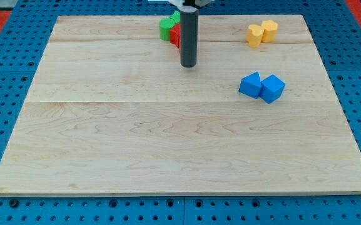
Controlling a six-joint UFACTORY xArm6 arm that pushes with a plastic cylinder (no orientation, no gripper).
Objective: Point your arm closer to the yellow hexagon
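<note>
Broadly, the pale wooden tabletop [167,144] fills most of the view, resting on a blue pegboard surface [5,94] that shows round its edges, with a strip of red at the view's top corners. Next in size is the dark rod [188,34], which comes down from the view's top, at about the centre; my tip [188,65] rests on the wood in the upper part of the tabletop. This tool is a plain rod with no jaws — nothing on it opens, closes or clamps. Two blue blocks [262,86] sit touching each other at the view's right, below and to the right of my tip and well apart from it. Just behind the rod, toward the view's top left of it, is a green block [166,28] pressed against a red block [176,35], the red one partly hidden by the rod; their shapes are hard to make out. The two yellow blocks stand touching near the view's top right — a yellow hexagon [269,29] and, on its left, a yellow block [254,35] of less clear shape, both well to the right of my tip.
</note>
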